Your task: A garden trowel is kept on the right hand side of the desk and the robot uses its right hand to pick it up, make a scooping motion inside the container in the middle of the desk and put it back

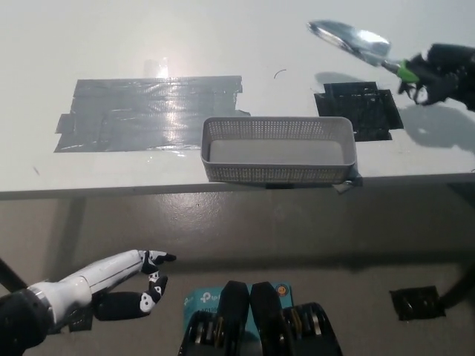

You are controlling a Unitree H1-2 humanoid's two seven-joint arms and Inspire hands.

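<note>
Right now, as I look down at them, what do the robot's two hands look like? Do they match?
No. The left hand is white and slender, its fingers turning black toward the tips with small white marks; behind the wrist the arm goes dark. The right hand is black all over and too blurred to show markings or cables.

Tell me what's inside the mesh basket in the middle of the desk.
Nothing shows inside the basket, only its bare pale floor. Its near wall covers a strip of that floor. The trowel is outside it, held in the right hand at the far right.
</note>
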